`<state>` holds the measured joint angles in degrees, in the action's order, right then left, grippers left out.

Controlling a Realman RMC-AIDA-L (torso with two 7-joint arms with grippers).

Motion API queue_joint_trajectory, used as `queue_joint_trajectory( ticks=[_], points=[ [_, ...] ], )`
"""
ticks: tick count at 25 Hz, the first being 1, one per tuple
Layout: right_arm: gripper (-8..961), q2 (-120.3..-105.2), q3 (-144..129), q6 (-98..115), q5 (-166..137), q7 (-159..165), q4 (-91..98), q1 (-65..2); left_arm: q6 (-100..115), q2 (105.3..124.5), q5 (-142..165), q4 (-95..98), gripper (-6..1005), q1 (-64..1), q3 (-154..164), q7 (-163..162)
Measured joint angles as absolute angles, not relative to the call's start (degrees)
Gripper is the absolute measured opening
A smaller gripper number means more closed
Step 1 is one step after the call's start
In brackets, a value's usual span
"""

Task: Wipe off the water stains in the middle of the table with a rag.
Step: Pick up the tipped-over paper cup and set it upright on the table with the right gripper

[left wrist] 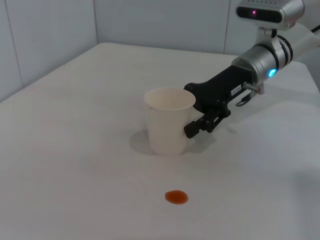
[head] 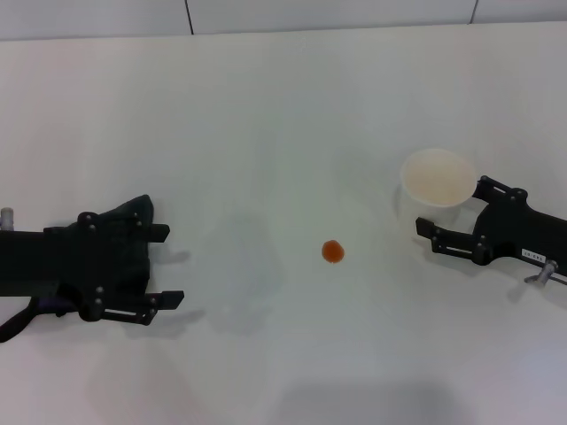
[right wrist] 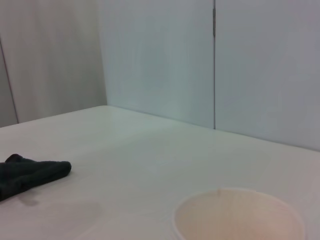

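The water stain (head: 332, 251) is a small orange-red blot in the middle of the white table (head: 283, 106); the left wrist view shows the stain (left wrist: 176, 197) in front of the cup. The dark rag (head: 124, 220) lies on the table beneath my left gripper (head: 164, 266), which rests open at the left with bare table between its fingertips. From the right wrist view the rag (right wrist: 30, 172) is a dark heap far off. My right gripper (head: 452, 208) stands open, its fingertips (left wrist: 191, 131) at the side of the cup.
A whitish paper cup (head: 437, 175) stands upright right of the stain, also seen as the cup (left wrist: 169, 122) and the cup's rim (right wrist: 237, 217). Grey wall panels close off the table's far edge.
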<state>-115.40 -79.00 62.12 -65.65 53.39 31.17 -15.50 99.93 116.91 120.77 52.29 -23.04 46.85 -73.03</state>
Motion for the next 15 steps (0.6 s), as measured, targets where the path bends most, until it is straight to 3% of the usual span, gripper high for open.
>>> queue_joint_trajectory(
  ticks=[3, 15],
  points=[
    [874, -115.40, -78.97, 62.02, -65.65, 53.32, 31.19, -15.14, 99.93, 116.89, 120.77, 52.29, 862, -23.04, 46.82, -73.04],
    [875, -115.13, -78.04, 63.71, -65.96, 53.45, 35.76, -8.96, 99.32, 116.73, 120.76, 52.36, 862, -23.01, 46.75, -73.37]
  ],
)
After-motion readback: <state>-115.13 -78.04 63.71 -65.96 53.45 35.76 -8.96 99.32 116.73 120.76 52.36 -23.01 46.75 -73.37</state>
